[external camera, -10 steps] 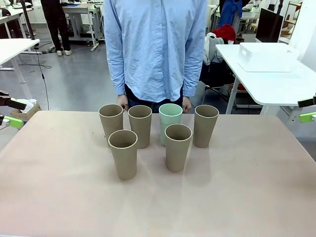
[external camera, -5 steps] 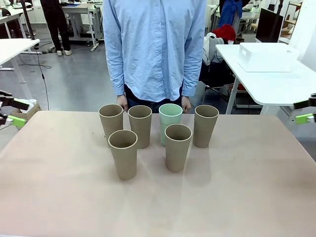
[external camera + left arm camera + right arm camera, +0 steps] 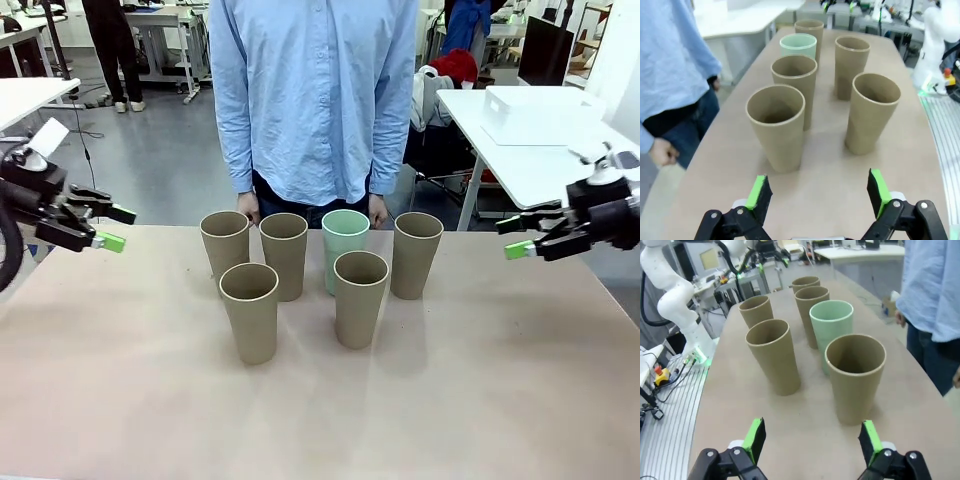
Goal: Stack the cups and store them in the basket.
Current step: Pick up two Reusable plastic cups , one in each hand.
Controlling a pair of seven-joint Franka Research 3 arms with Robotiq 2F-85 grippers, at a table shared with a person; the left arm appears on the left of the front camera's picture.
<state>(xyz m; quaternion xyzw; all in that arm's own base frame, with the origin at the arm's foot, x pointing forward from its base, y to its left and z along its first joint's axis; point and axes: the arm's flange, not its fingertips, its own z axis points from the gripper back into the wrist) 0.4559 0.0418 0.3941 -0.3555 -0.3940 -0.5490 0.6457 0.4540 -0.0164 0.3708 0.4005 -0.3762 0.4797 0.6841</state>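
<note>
6 tall, tapered, matte cups [image 3: 250, 312] are stood upright, mouths up, on the desk [image 3: 480, 400]. The 1 mint cup [image 3: 343, 240] is flanked by 2 tan cups [image 3: 284, 255] on its left and 1 on its right, with 2 more set just in front of it. They are judged light, stiff, not slippery and easily tipped. A hold across the upper wall near the rim is advised, and the taper should allow nesting. The left pincer [image 3: 118, 228] and right pincer [image 3: 512, 237] are held apart and empty, well out to either side of the mint cup.

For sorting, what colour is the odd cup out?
The odd cup is pale mint green, clearest in front view.
</note>
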